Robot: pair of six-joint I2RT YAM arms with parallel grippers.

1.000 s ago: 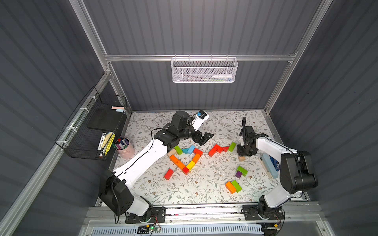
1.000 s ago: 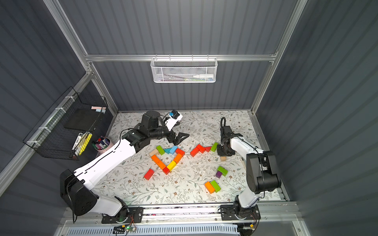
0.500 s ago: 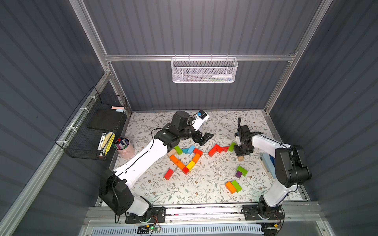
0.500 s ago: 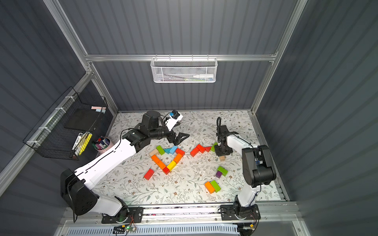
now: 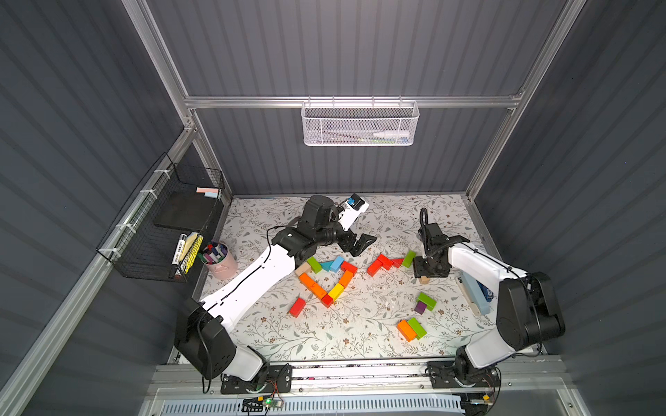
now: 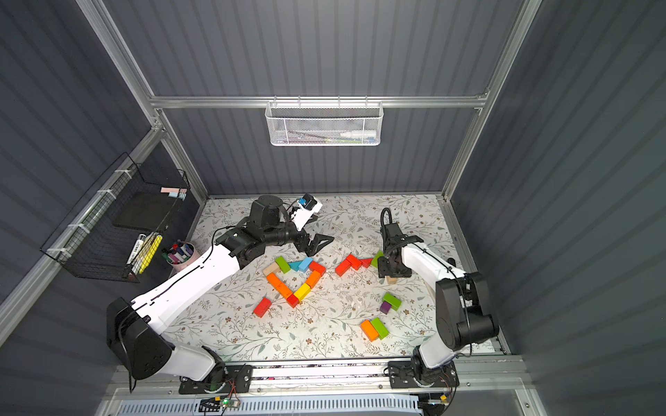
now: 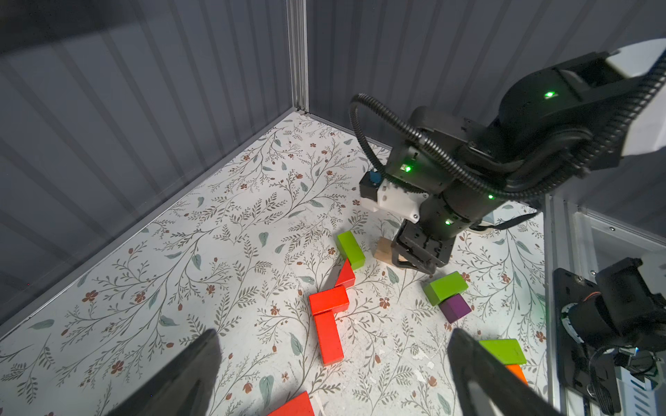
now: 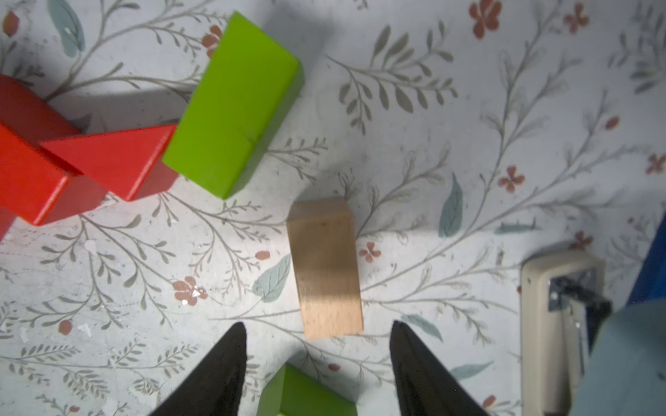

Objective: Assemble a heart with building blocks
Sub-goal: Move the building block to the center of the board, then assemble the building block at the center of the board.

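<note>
Several building blocks form a V-shaped outline [image 5: 326, 282] [image 6: 293, 279] mid-mat in both top views. My left gripper [image 5: 362, 243] [image 7: 333, 374] hovers open and empty just behind that outline. In its wrist view a red brick [image 7: 327, 340] lies beyond the fingers. My right gripper [image 5: 427, 273] [image 8: 317, 345] points down at the mat with its jaws apart. A plain tan block [image 8: 326, 268] [image 5: 424, 280] lies flat just ahead of the fingertips, untouched. Next to it are a green brick [image 8: 234, 104] and a red wedge [image 8: 115, 158].
A loose red brick [image 5: 297, 307] lies near the outline's tip. A green and purple pair [image 5: 426, 300] and an orange and green pair [image 5: 411, 328] lie front right. A blue stapler [image 5: 474, 293] sits by the right edge, a pink pen cup [image 5: 218, 257] at the left.
My right gripper's jaws have spread wider and the tan block now lies free on the mat. The right arm shifted slightly. The left arm has not moved.
</note>
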